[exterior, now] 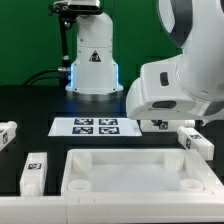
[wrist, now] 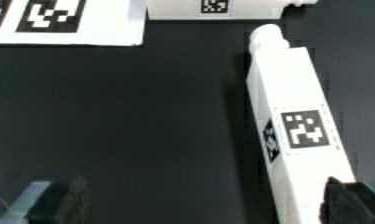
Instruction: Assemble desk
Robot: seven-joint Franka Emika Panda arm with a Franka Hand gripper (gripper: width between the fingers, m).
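Observation:
The white rimmed tabletop [exterior: 130, 172] lies at the front of the black table. One tagged leg [exterior: 33, 172] lies at its left end and another [exterior: 7, 135] at the exterior view's left edge. A third leg [exterior: 196, 140] lies at the right, below the arm [exterior: 180, 80]. The arm's bulk hides the gripper in the exterior view. In the wrist view my gripper [wrist: 202, 205] is open, with nothing held. Its dark fingers [wrist: 51, 200] stand wide apart over the table. The long leg [wrist: 290, 120] runs close beside the inner side of one finger. Another tagged leg [wrist: 210, 8] shows partly.
The marker board [exterior: 97, 126] [wrist: 59, 20] lies flat behind the tabletop, in front of the white robot base [exterior: 90, 60]. A small tagged white part [exterior: 160, 125] peeks out under the arm, just right of the board.

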